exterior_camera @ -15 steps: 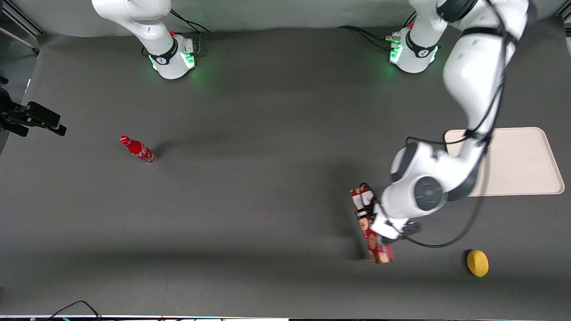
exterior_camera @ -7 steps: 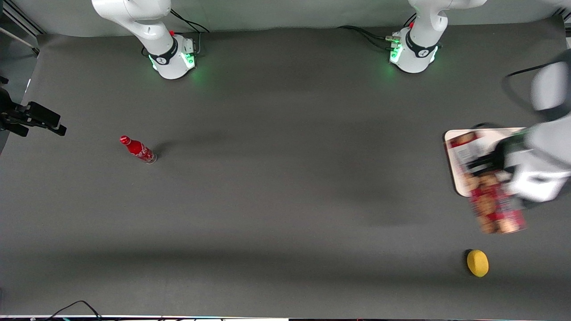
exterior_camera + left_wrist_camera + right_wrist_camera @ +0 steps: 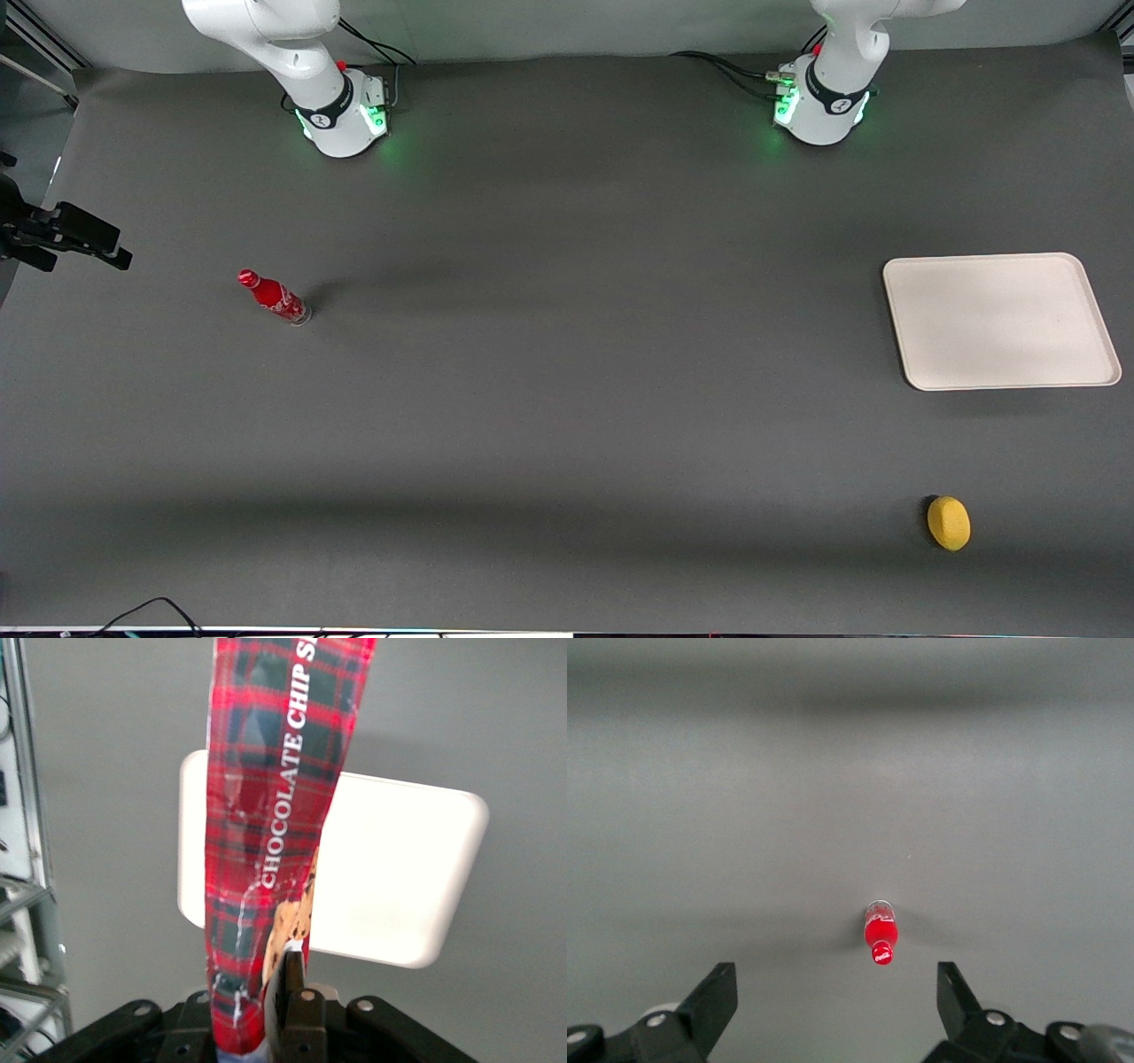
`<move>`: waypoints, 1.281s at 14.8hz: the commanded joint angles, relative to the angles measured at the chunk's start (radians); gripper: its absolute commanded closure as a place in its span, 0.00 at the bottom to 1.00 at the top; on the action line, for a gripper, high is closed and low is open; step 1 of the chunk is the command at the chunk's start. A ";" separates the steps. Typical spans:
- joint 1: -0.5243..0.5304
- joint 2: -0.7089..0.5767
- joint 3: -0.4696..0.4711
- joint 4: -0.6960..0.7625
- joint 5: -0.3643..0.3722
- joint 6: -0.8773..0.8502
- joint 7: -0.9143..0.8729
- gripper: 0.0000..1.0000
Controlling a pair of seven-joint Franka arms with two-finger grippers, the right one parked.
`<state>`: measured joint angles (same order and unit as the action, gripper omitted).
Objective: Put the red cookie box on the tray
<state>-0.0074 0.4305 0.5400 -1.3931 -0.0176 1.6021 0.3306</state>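
The red cookie box [image 3: 266,797] shows only in the left wrist view, a long red plaid box printed with cookies. My left gripper [image 3: 259,997] is shut on its near end and holds it high in the air. One dark finger [image 3: 294,988] presses the box's side; the other is hidden by the box. The cream-white tray [image 3: 399,877] lies on the table far below the box, with nothing on it. In the front view the tray [image 3: 1001,321] lies at the working arm's end of the table. The gripper and the box are out of the front view.
A yellow lemon-like object [image 3: 948,523] lies nearer the front camera than the tray. A small red bottle [image 3: 275,298] stands toward the parked arm's end and also shows in the right wrist view [image 3: 881,937]. A metal frame [image 3: 18,904] stands off the table's edge.
My left gripper lifted the red cookie box off the table, carried it over the tray's edge, and then rose out of the front view with the box in it.
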 commanded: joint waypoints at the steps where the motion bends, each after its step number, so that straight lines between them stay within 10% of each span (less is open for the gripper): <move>1: 0.015 0.100 0.047 -0.193 -0.021 0.278 0.180 1.00; 16: 0.081 0.189 0.178 -0.467 -0.320 0.556 0.516 1.00; 17: 0.080 0.189 0.178 -0.475 -0.349 0.567 0.524 0.94; 18: 0.075 0.189 0.178 -0.477 -0.364 0.569 0.527 0.65; 19: 0.067 0.188 0.175 -0.474 -0.364 0.569 0.528 0.01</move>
<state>0.0856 0.6610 0.7104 -1.8257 -0.3470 2.1461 0.8301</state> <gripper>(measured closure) 0.727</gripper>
